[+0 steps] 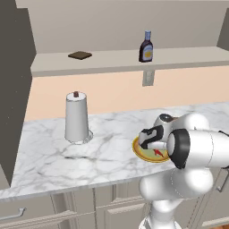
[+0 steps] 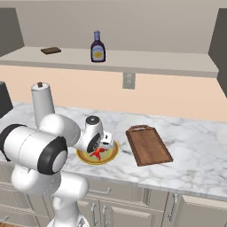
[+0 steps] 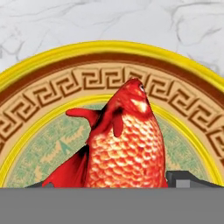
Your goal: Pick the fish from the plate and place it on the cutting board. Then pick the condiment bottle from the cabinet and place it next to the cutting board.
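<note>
The red-orange fish (image 3: 127, 144) lies on the yellow-rimmed plate (image 3: 109, 46), seen on the marble counter as fish (image 2: 97, 153) and plate (image 2: 84, 157). My gripper (image 3: 113, 181) is down over it with a dark tip on each side. The right tip sits at the fish's flank, but I cannot make out whether the tips press it. From the left base view, the gripper (image 1: 150, 145) hangs over the plate (image 1: 138, 152). The brown cutting board (image 2: 148, 145) lies just right of the plate. On the cabinet ledge (image 2: 155, 60) stands the dark condiment bottle (image 2: 98, 47), upright (image 1: 146, 47).
A white paper-towel roll (image 1: 77, 118) stands on the counter left of the plate. A small flat dark slab (image 1: 80, 55) lies on the ledge's left part. A wall outlet (image 2: 129, 80) sits under the ledge. Drawer fronts run below the counter edge.
</note>
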